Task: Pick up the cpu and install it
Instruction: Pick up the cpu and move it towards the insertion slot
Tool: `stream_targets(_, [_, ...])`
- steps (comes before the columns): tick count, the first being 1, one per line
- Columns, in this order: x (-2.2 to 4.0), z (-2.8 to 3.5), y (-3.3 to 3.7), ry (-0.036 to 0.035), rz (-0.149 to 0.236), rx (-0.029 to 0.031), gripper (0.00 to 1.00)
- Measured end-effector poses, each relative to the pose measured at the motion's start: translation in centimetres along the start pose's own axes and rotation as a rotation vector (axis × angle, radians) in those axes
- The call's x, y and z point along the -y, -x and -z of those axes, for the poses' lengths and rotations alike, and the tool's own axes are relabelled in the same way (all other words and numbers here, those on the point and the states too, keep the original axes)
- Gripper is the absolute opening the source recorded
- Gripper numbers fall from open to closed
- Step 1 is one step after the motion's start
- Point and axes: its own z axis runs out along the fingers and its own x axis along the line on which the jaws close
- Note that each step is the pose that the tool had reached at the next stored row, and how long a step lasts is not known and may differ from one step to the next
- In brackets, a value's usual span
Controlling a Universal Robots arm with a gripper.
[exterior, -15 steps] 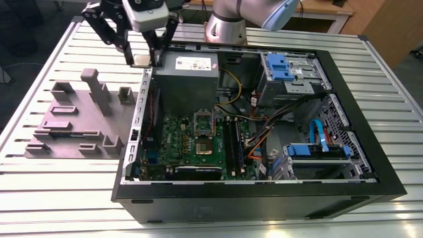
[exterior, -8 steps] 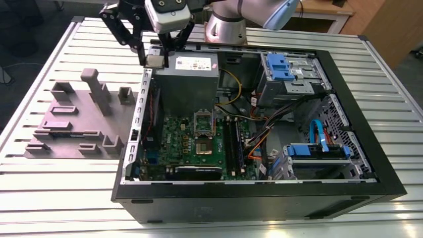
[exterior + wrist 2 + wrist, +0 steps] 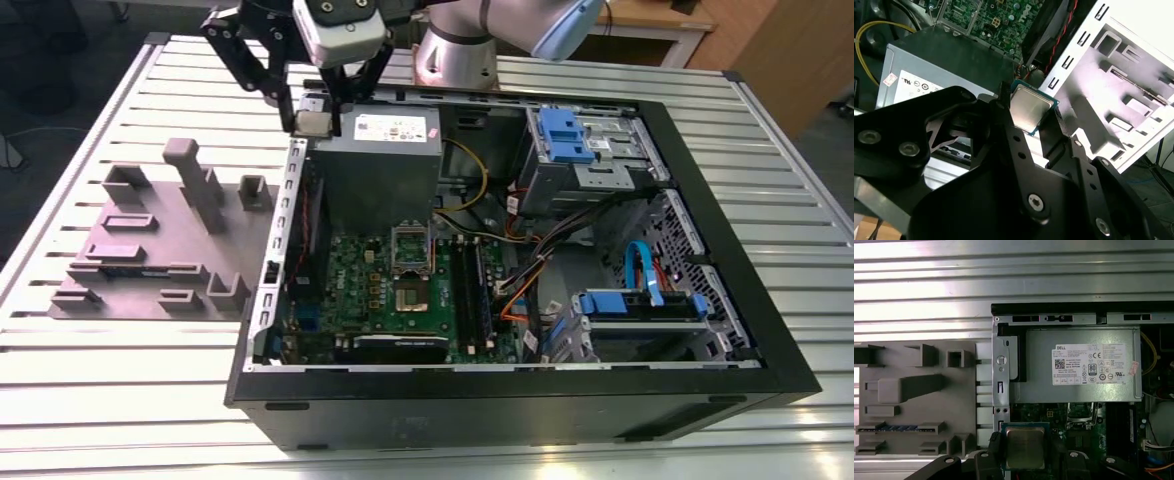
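The cpu [image 3: 1028, 106] is a small flat square chip with a silver-grey top and a thin greenish rim. My gripper [image 3: 1030, 114] is shut on it, black fingers [image 3: 1002, 111] pressing on two opposite edges. In the first wrist view the cpu [image 3: 1025, 447] hangs in the gripper [image 3: 1025, 450] over the case's side wall, just beside the power supply [image 3: 1083, 365]. In the exterior view the gripper [image 3: 315, 122] is high above the case's far corner on the exterior view's left. The motherboard's open socket [image 3: 406, 290] lies lower in the case, apart from the gripper.
The open black computer case [image 3: 534, 390] lies on a slatted metal table [image 3: 120, 380]. A grey fixture block [image 3: 154, 250] with slots and posts stands on the exterior view's left of the case. Cables [image 3: 534, 270], blue drive bays [image 3: 567, 135] and memory slots [image 3: 467, 285] crowd the case.
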Motion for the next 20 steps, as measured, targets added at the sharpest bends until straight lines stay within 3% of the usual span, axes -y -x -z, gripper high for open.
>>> stream_targets(4, [0.07, 0.0, 0.28, 0.0, 0.0, 0.0, 0.47])
stream_targets(14, [1.05, -0.03, 0.8, 0.0, 0.0, 0.0, 0.47])
stream_targets(20, [1.12, -0.02, 1.78, 0.0001, 0.0, 0.0, 0.47])
